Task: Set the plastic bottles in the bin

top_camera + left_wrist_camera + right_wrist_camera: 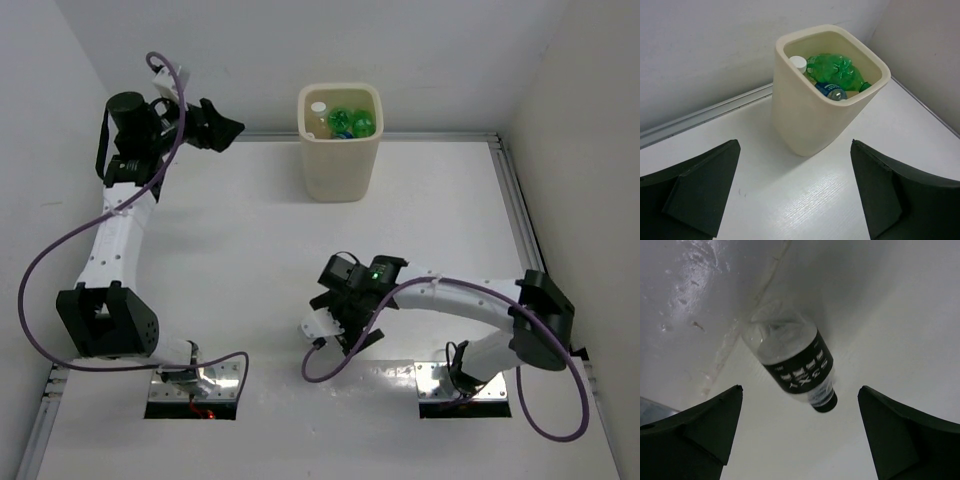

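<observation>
The cream bin (340,160) stands at the back middle of the table. In the left wrist view the bin (810,120) holds two green bottles (837,70), a white-capped bottle (798,62) and a blue-labelled one (830,91). My left gripper (228,130) is open and empty, raised to the left of the bin; in the left wrist view it (795,165) faces the bin. A clear bottle with a dark label and black cap (792,362) lies on the table, cap toward my open right gripper (799,407). In the top view this bottle (317,326) is hidden beneath the right gripper (342,322).
A metal rail (440,137) runs along the table's back edge and another (520,210) down the right side. White walls close in at the back and both sides. The arm bases sit on metal plates (195,380) at the near edge.
</observation>
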`<control>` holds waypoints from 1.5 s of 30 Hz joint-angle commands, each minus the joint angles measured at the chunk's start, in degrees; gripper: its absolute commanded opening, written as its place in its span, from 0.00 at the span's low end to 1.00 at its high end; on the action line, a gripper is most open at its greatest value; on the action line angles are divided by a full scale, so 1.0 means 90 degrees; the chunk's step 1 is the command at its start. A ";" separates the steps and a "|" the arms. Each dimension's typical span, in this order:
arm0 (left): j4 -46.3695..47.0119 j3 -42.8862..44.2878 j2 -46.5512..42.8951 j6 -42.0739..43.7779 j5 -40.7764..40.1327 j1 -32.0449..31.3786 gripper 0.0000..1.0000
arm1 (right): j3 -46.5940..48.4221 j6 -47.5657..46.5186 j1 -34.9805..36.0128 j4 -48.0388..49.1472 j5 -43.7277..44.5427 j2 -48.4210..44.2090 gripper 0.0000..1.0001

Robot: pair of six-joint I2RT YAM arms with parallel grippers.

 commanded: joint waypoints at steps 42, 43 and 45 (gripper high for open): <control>0.1331 -0.1086 -0.0365 -0.1186 0.0821 0.0726 0.99 | 0.7139 0.5596 -0.4044 0.6675 0.1695 0.3027 0.00; 0.1331 -0.1087 -0.0307 -0.1186 0.0821 0.0726 0.99 | 0.7081 0.5840 -0.4257 0.7005 0.1656 0.3106 0.00; 0.1331 -0.1087 -0.0306 -0.1186 0.0821 0.0726 0.99 | 0.7110 0.6124 -0.4386 0.7135 0.1675 0.3466 0.00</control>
